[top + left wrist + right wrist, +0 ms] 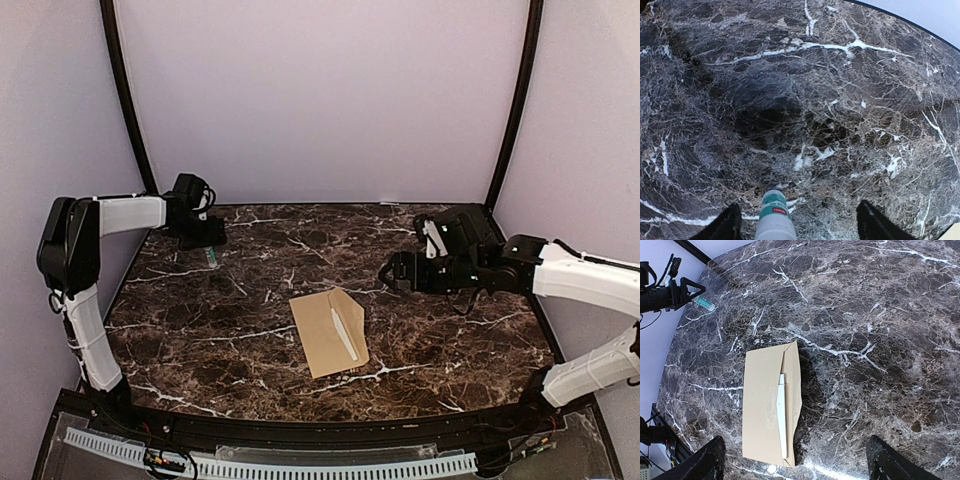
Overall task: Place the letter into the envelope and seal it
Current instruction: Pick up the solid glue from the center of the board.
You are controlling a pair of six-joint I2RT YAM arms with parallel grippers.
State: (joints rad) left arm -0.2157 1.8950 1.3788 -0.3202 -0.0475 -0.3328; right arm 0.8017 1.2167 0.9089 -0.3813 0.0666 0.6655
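The left gripper (pixel 799 231) stands wide open at the far left, with a small teal-labelled tube (pixel 774 216) lying ungripped between its fingers. The right gripper (pixel 800 467) gapes wide too, holding nothing, above the marble table (pixel 200 320). Left of it the envelope (pixel 322 320) lies flat mid-table, and a pale sliver of the letter (pixel 343 334) shows at its flap.

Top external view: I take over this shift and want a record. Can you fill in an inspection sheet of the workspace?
Surface: dark marble table, white veins.
Job's things: envelope flat mid-table; pale letter strip shows along its flap.
Also for the job: white tube with teal label, far left, under the left gripper.
Grippers: left gripper open; right gripper open, empty, right of the envelope.
Cables: black cables at the right wrist.
Surroundings: pale walls, black poles.
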